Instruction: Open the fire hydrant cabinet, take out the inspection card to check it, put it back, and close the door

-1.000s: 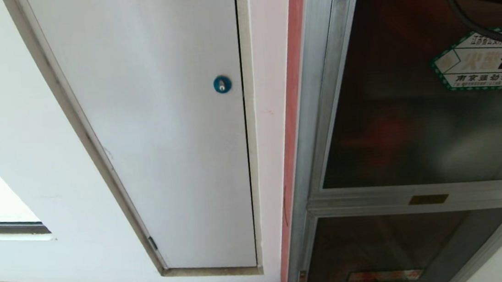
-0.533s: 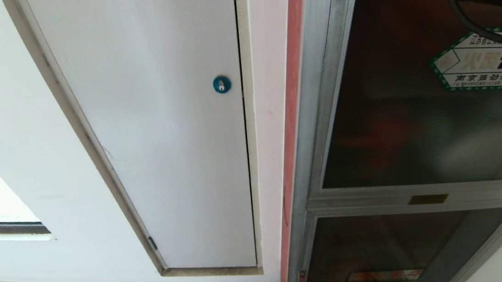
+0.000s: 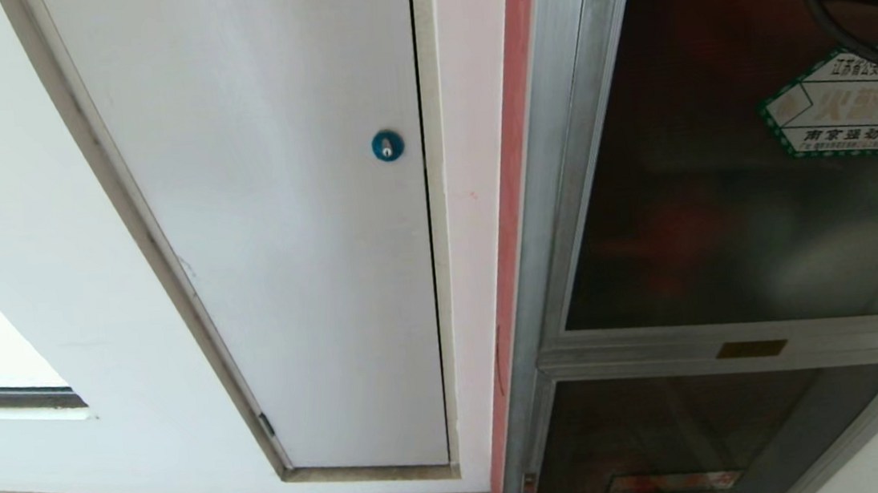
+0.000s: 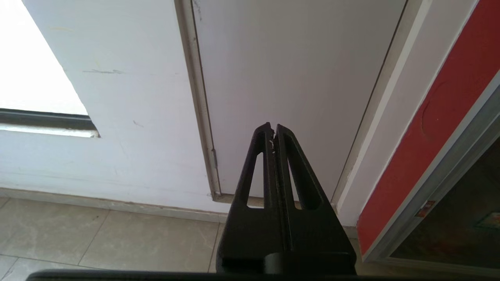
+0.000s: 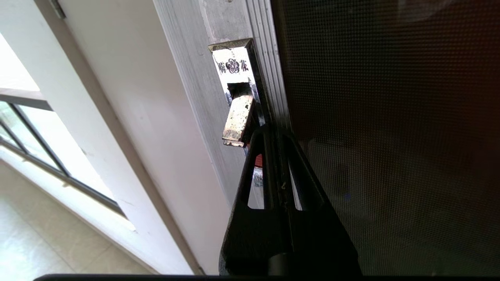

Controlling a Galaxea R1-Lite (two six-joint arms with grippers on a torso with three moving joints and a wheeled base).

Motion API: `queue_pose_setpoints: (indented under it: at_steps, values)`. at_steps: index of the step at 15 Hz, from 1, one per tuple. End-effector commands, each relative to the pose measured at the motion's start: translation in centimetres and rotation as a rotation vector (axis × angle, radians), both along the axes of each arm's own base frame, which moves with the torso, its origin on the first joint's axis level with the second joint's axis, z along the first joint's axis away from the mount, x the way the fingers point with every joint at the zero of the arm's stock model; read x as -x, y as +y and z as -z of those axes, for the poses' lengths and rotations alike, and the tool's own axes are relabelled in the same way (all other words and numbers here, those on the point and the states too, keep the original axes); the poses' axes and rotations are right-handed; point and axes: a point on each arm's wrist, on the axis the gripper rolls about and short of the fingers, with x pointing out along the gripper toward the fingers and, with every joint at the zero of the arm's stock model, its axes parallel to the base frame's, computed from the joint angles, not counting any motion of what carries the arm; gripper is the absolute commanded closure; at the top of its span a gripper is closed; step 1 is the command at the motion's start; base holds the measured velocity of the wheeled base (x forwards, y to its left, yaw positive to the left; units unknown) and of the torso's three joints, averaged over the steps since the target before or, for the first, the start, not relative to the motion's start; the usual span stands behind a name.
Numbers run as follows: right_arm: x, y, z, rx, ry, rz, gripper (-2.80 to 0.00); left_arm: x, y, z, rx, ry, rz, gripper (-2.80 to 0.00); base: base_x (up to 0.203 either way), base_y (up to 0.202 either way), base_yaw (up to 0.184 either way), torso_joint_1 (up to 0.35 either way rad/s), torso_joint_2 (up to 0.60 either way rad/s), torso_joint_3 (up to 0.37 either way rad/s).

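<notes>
The fire hydrant cabinet (image 3: pixel 554 187) is seen on the right side of the head view, its dark glass door (image 3: pixel 724 195) marked by a green-edged sticker (image 3: pixel 853 110). The right gripper (image 5: pixel 273 130), fingers pressed together, is parked right at the door's latch handle (image 5: pixel 238 119). The left gripper (image 4: pixel 272 130), also pinched together, is held low in front of the lower part of the white panel (image 4: pixel 293 78).
</notes>
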Motion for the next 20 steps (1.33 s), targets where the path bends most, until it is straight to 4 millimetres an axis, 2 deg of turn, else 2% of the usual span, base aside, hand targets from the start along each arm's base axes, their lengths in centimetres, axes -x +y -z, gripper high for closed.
queue_pose_setpoints:
  at_steps: [1, 5, 13, 20]
  values:
    - [0.9, 0.0, -0.6, -0.008, -0.021, -0.018, 0.00, -0.1, 0.0, 0.5, 0.001, 0.017, -0.001, 0.00, 0.000, 0.000, 0.000, 0.000, 0.00, 0.000]
    - [1.8, -0.4, -0.9, -0.014, -0.032, -0.017, 0.00, -0.1, 0.0, 0.5, 0.001, 0.016, -0.001, 0.00, 0.000, 0.000, 0.000, 0.000, 0.00, 0.000]
    - [2.2, -0.7, 0.3, -0.006, 0.010, 0.015, 0.00, -0.1, 0.0, 0.5, 0.001, 0.018, -0.001, 0.00, 0.000, 0.000, 0.000, 0.000, 0.00, 0.000]
    - [3.7, -1.3, -0.8, -0.019, -0.027, 0.007, 0.00, -0.1, 0.0, 0.5, 0.001, 0.018, -0.001, 0.00, 0.000, 0.000, 0.000, 0.000, 0.00, 0.000]
